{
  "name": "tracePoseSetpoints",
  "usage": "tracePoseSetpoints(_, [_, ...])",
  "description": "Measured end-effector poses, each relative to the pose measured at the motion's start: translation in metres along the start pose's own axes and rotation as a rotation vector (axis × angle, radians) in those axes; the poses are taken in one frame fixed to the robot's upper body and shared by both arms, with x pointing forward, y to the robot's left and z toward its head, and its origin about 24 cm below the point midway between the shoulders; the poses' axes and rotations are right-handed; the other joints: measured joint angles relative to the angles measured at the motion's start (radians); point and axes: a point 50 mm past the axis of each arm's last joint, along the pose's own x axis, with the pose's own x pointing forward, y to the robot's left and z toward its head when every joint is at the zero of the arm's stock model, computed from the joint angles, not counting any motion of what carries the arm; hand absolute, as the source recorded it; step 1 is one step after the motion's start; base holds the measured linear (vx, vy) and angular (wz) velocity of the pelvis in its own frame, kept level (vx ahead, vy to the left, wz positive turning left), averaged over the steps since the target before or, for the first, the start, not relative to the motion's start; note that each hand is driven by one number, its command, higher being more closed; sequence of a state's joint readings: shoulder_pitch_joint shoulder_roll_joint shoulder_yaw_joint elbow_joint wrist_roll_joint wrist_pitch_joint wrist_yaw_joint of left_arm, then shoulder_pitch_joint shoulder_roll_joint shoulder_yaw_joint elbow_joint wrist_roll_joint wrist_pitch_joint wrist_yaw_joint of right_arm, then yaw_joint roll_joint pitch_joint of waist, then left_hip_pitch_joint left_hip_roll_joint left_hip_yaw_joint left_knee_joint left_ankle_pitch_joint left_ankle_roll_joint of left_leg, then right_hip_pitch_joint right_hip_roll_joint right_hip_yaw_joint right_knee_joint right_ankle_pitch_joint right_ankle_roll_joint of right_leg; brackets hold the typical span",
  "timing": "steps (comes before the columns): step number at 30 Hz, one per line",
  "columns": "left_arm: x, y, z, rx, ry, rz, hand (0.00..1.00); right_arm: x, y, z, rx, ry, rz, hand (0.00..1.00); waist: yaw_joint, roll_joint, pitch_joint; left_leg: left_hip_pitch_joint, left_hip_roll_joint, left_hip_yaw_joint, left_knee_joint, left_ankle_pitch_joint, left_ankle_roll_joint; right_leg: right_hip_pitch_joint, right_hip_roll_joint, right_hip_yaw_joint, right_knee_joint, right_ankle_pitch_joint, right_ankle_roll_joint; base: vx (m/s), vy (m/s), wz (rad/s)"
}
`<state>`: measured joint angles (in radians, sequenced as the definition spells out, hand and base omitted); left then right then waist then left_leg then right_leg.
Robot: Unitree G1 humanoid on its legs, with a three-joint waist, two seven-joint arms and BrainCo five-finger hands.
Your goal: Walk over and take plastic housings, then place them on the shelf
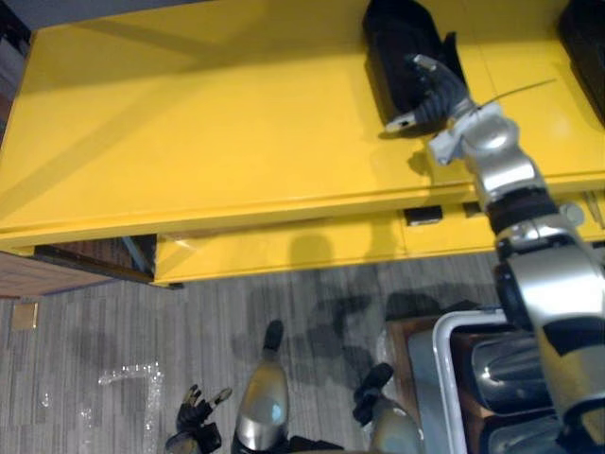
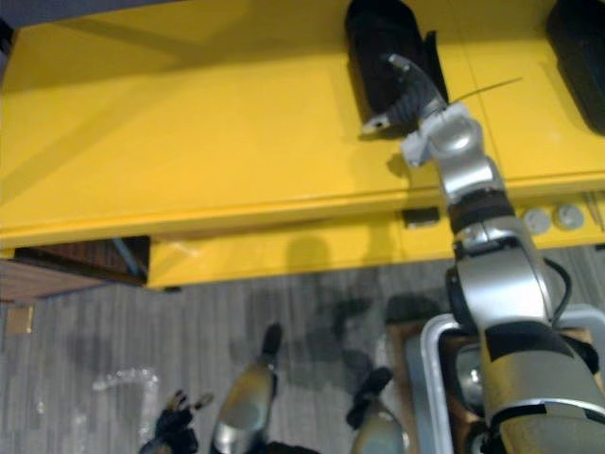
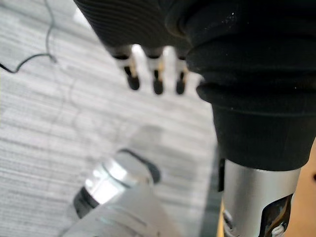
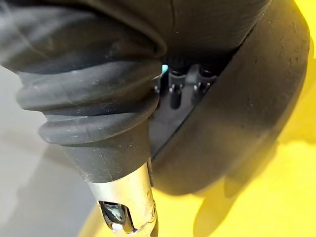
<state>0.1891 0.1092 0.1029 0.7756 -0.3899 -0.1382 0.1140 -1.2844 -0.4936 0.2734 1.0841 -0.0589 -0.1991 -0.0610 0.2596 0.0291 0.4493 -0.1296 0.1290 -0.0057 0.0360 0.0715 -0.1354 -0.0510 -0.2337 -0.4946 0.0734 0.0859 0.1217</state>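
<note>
Left eye view: black housing [image 1: 399, 47], rounded hollow shell, lay upper right on yellow shelf [image 1: 189, 142]; right hand [image 1: 437, 95] was open at its near end. Left hand [image 1: 194, 416] at lower left.
Left wrist view: fingers [image 3: 157, 81] hung slack, holding nothing.
Right wrist view: fingers [image 4: 174, 96] open inside black housing, at centre.

black housing [image 1: 399, 43], yellow shelf [image 1: 189, 142], grey striped carpet [image 1: 189, 326].

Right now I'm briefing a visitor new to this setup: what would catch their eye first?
The bright yellow shelf spans the top of the eye views. On it sits a black plastic housing, with the right hand at it. The left hand hangs low over the grey floor.
</note>
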Motion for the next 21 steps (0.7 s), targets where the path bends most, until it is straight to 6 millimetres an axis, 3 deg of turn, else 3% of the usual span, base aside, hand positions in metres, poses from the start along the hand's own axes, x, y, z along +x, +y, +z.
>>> tracePoseSetpoints(2, [0.0,0.0,-0.001,0.004,-0.008,-0.001,0.0,0.0,-0.007,0.008,-0.042,-0.071,-0.121,0.0,0.0,0.0,0.0,0.0,0.0,0.001,-0.002,0.0,0.0,0.001,0.001,0.0,-0.006,0.003,0.001,0.0,0.0,0.0])
tracePoseSetpoints(6, [-0.001,0.0,-0.005,0.015,-0.017,0.001,0.0,-0.004,-0.016,0.047,-0.104,-0.316,-0.335,0.0,-0.015,-0.001,-0.001,0.014,0.003,0.006,-0.014,0.0,-0.001,0.018,0.011,0.001,-0.035,0.018,0.002,0.0,-0.013,-0.04])
tracePoseSetpoints(9, [-0.003,0.004,-0.012,0.024,-0.002,0.014,0.0,-0.017,-0.005,0.06,-0.1,-0.444,-0.381,0.0,-0.028,-0.018,-0.061,0.025,0.001,0.017,-0.039,0.002,-0.002,0.021,0.014,0.005,-0.057,0.024,0.007,0.05,-0.015,-0.05])
tracePoseSetpoints(11, [-0.005,0.008,-0.016,0.023,-0.007,0.032,0.0,-0.033,0.009,0.072,-0.025,-0.536,-0.381,0.0,-0.039,-0.036,-0.103,0.066,0.005,0.045,-0.067,0.002,-0.002,0.042,0.022,0.027,-0.083,0.029,0.011,0.14,-0.021,-0.28])
tracePoseSetpoints(14, [-0.008,0.018,-0.019,0.024,-0.005,0.079,0.0,-0.072,0.026,0.085,0.174,-0.625,-0.35,0.0,-0.081,-0.078,-0.176,0.119,0.021,0.099,-0.104,-0.003,-0.009,0.056,0.041,0.062,-0.108,0.03,0.011,0.09,-0.033,-0.43])
tracePoseSetpoints(16, [-0.009,0.022,-0.021,0.03,0.002,0.101,0.0,-0.095,0.029,0.074,0.298,-0.587,-0.303,0.0,-0.113,-0.104,-0.207,0.157,0.028,0.132,-0.114,-0.012,-0.019,0.069,0.051,0.095,-0.116,0.03,0.011,0.07,-0.029,-0.54])
tracePoseSetpoints(19, [-0.011,0.03,-0.027,0.033,0.025,0.137,0.0,-0.139,0.03,0.034,0.486,-0.413,-0.224,0.0,-0.168,-0.129,-0.255,0.213,0.038,0.199,-0.115,-0.037,-0.025,0.08,0.062,0.153,-0.12,0.028,0.011,0.03,-0.008,-0.62])
tracePoseSetpoints(21, [-0.012,0.028,-0.031,0.008,0.034,0.157,0.0,-0.182,0.033,-0.014,0.569,-0.2,-0.224,0.0,-0.219,-0.125,-0.291,0.238,0.038,0.243,-0.115,-0.056,-0.027,0.079,0.065,0.198,-0.122,0.027,0.012,0.01,0.004,-0.54])
